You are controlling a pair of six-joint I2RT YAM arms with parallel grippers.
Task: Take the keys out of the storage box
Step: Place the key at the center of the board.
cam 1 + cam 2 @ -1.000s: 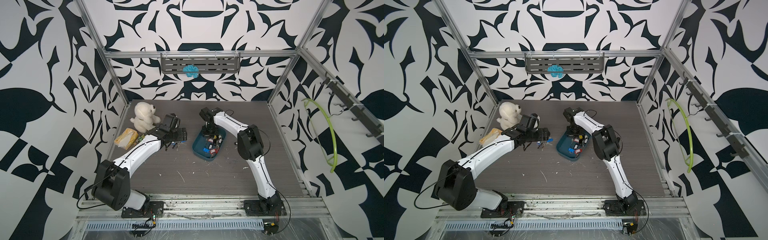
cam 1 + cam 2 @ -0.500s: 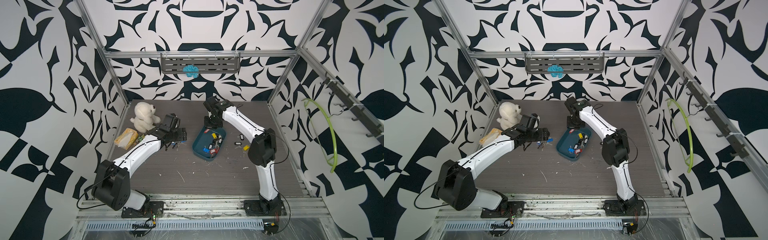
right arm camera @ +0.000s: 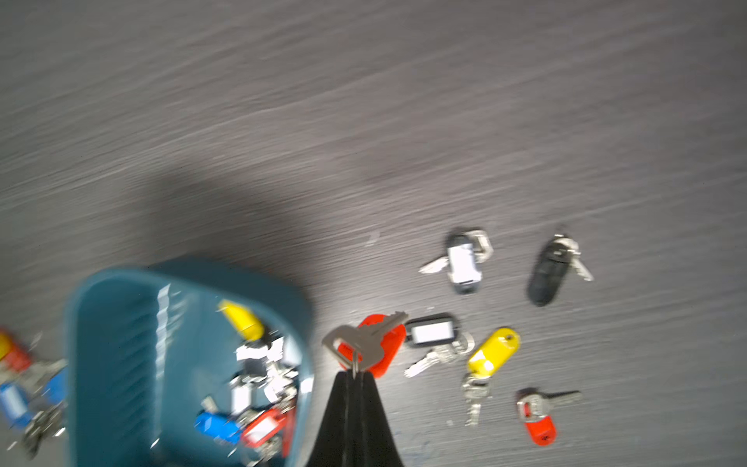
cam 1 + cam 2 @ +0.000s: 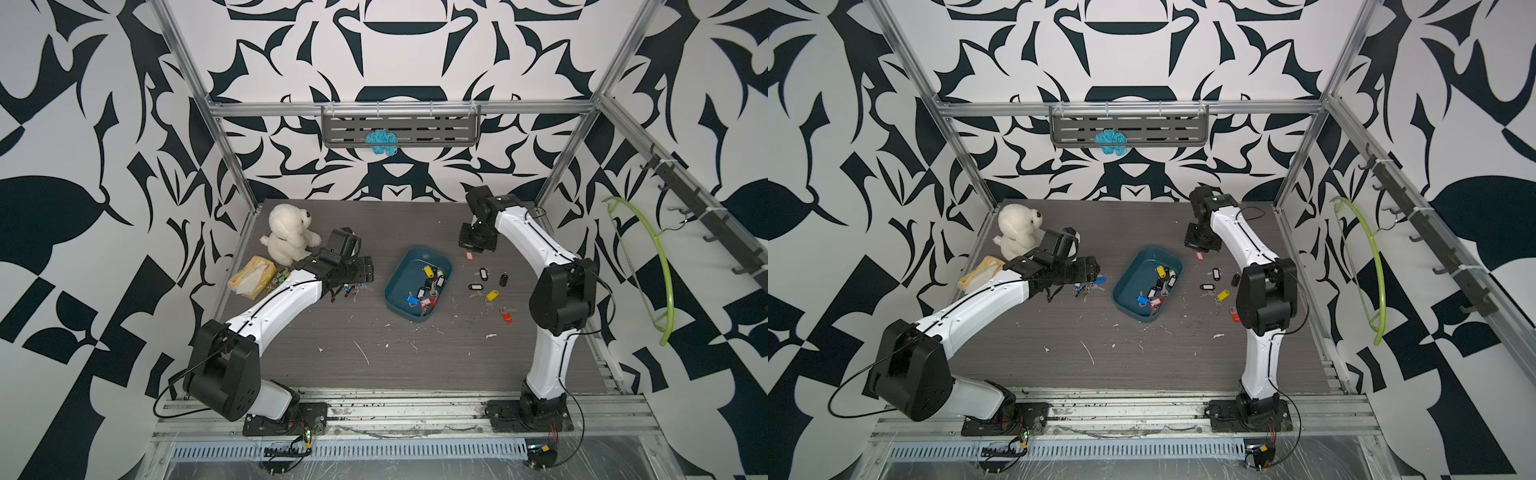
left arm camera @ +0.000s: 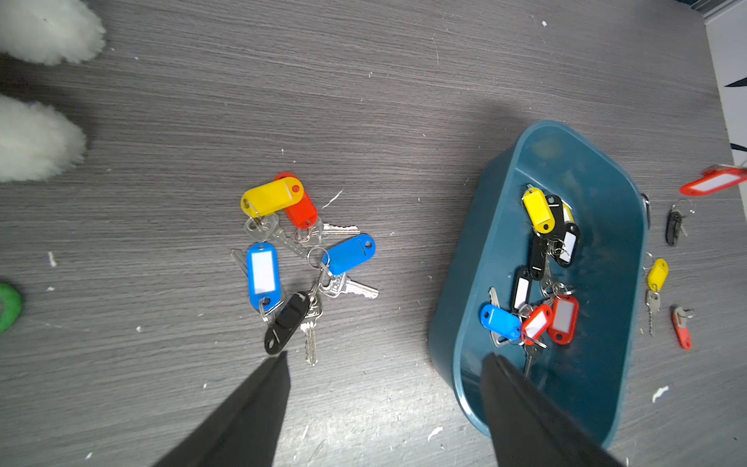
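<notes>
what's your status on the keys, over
Left end effector open, empty. Right end effector shut on red-tagged key, just outside the storage box. More keys left in the box. Nothing in the way.

Bright, even overhead light fills both top views, sharp throughout. The left wrist view is crisp, with soft shadow ahead of the left gripper [image 5: 386,356]. The right wrist view is motion-blurred: table [image 3: 364,121] grain streaks, the storage box [image 3: 117,347] beside the right gripper [image 3: 355,374] smears, glare streaks its wall; the pinched keys [image 3: 364,343] look sharper.
</notes>
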